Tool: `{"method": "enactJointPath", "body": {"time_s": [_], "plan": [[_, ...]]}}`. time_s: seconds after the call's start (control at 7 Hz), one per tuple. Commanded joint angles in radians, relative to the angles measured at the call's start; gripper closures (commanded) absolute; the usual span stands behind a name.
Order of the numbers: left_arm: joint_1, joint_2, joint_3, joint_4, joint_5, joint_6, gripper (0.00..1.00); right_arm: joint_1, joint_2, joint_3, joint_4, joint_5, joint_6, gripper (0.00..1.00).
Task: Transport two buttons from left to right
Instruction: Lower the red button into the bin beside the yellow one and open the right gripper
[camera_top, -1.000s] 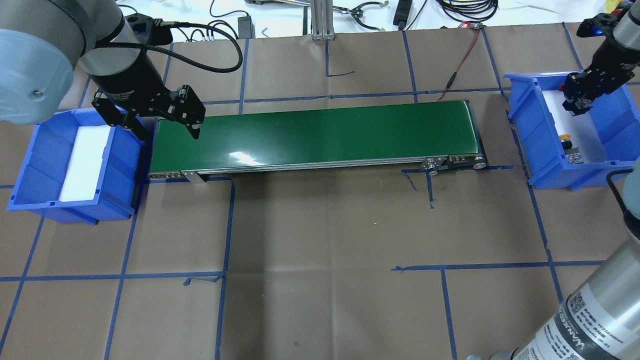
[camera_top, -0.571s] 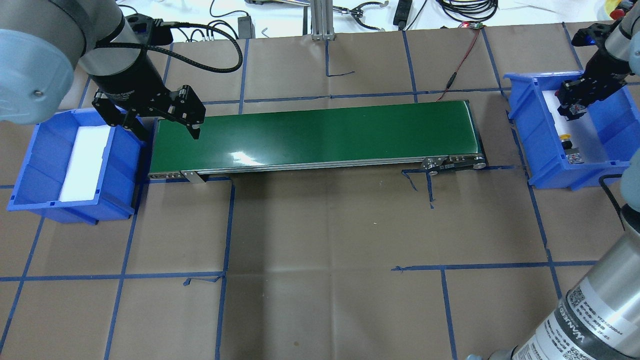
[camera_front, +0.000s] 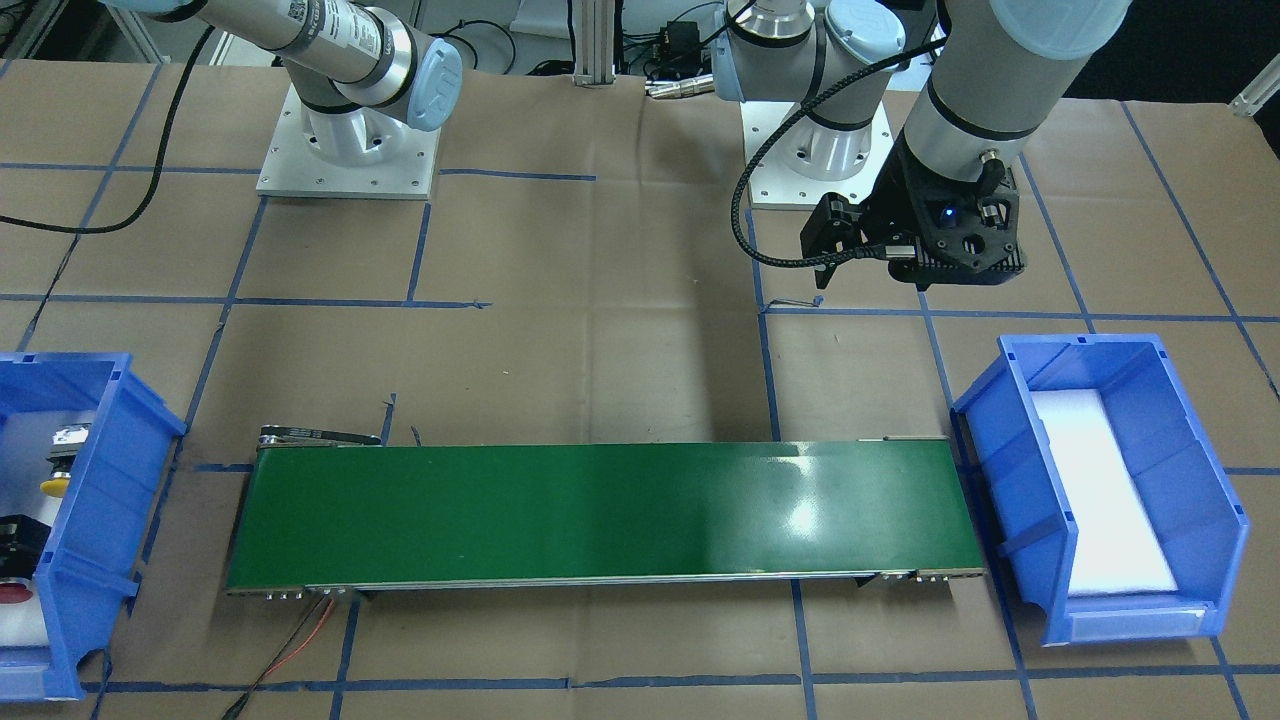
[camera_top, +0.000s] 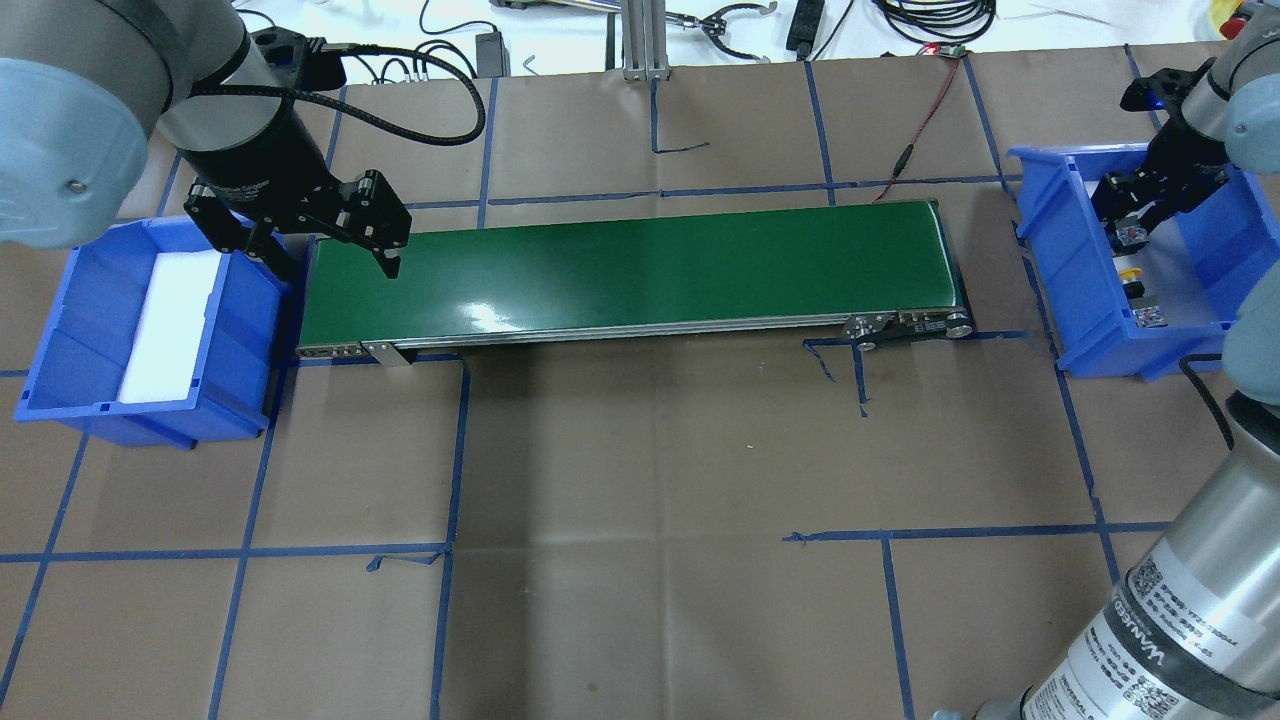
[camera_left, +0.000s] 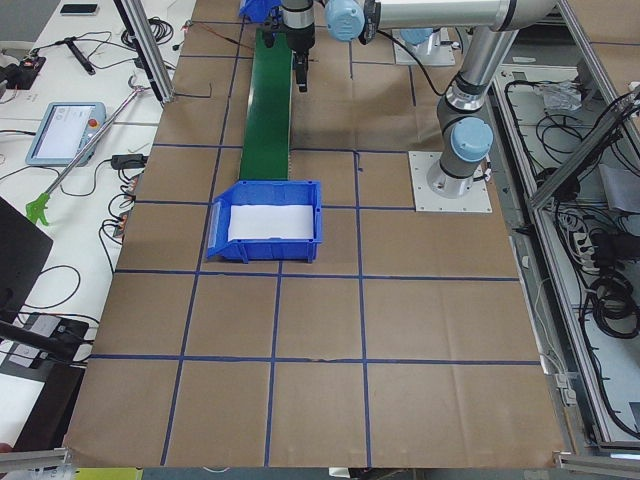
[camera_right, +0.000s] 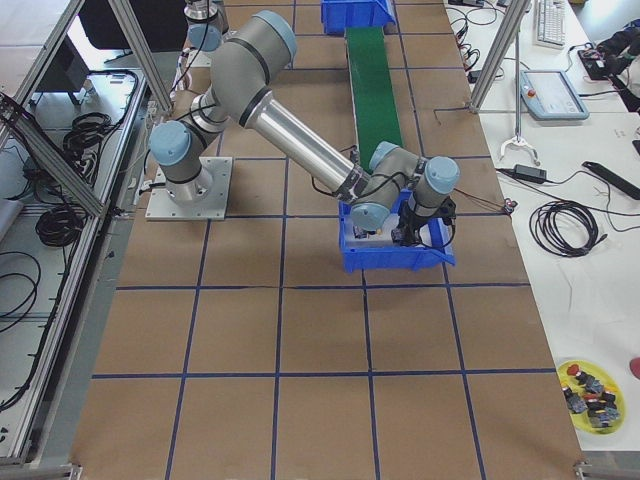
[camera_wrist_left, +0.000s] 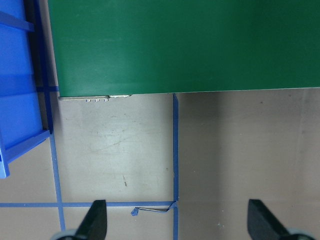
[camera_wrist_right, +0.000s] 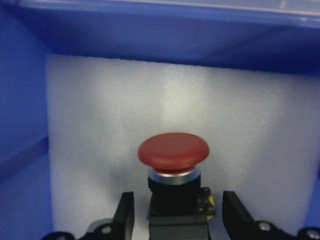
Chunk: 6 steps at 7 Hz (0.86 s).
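A: Where is the red button (camera_wrist_right: 173, 150)?

B: It lies on its side on the foam (camera_wrist_right: 95, 115) of the bin (camera_wrist_right: 25, 125), right between the fingers (camera_wrist_right: 126, 215) of the right gripper (camera_wrist_right: 178, 200). The jaws stand apart, with a sliver of gap on each side of the black body, so that gripper holds nothing.

A: And the yellow button (camera_top: 1129, 272)?

B: It is in the same bin, just beside that gripper on the robot's side, seemingly lying over.

A: How would they handle?

B: They are probably light, hard plastic, stiff and not fragile. The domed cap looks smooth, so a grip there would likely slip or press it in. The flat sides of the blocky body behind the cap are the better place to take hold, and that is where the fingers are lined up.

A: What about the left gripper (camera_wrist_left: 176, 205)?

B: It is spread wide and empty. Its own camera shows bare desk (camera_wrist_left: 115, 150) between the fingers, with the end of the belt (camera_wrist_left: 185, 45) just beyond them.
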<state>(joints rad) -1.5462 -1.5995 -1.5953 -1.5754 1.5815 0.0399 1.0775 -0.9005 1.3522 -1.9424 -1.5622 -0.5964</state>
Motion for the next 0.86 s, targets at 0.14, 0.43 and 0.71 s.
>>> {"method": "enactJointPath", "body": {"time_s": [0.14,0.43,0.71], "plan": [[0.000,0.001,0.000,0.000,0.000,0.000,0.00,0.035,-0.061,-0.027,0.010,0.063,-0.005,0.00],[0.000,0.000,0.000,0.000,0.002,0.000,0.00,0.036,-0.182,-0.027,0.110,0.073,0.003,0.00],[0.000,0.001,0.000,0.000,0.002,0.000,0.00,0.036,-0.300,-0.025,0.160,0.086,0.006,0.00]]}}
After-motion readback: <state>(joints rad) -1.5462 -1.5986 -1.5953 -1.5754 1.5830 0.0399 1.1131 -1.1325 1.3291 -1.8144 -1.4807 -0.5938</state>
